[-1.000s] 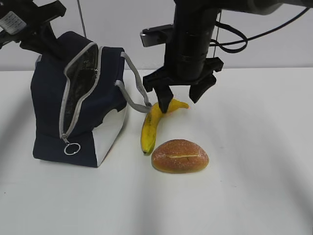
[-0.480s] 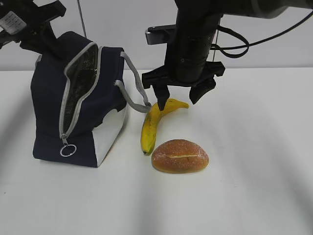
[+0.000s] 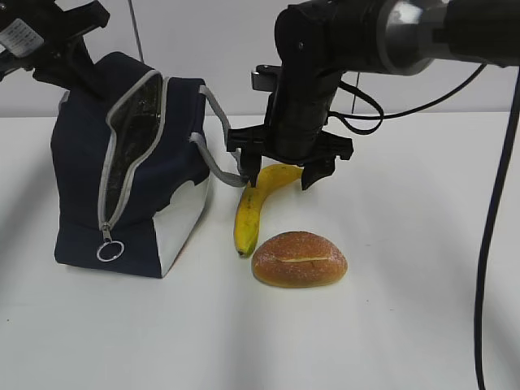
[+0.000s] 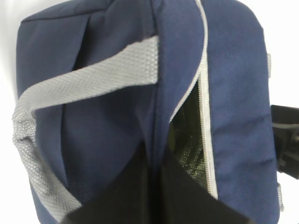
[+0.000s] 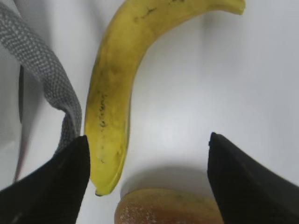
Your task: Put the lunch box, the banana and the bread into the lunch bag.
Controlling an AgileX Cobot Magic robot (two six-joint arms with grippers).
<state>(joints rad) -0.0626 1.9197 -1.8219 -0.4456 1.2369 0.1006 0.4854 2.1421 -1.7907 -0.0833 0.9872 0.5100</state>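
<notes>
since a second ago the right gripper (image 3: 281, 176) has dropped lower and slid a little leftward, but its black fingers still hang above the curved yellow banana (image 3: 252, 207). its jaws stand wide apart and hold nothing; in the right wrist view the two dark fingertips (image 5: 46, 186) frame the banana (image 5: 117, 88), which lies flat on the white table (image 3: 422, 268). the oval golden-brown bread roll (image 3: 299, 258) with its pale split rests just in front of the banana's lower tip, near it, untouched. one grey woven strap handle (image 3: 219, 138) hangs from the boxy navy-blue fabric lunch bag (image 3: 130, 179) toward the left finger. the bag stands upright at the left, zipper undone, its silver lining showing through the gap. the left gripper (image 4: 154, 196) is pinched closed on the bag's top edge beside the opening. the lunch box cannot be seen in any view.
</notes>
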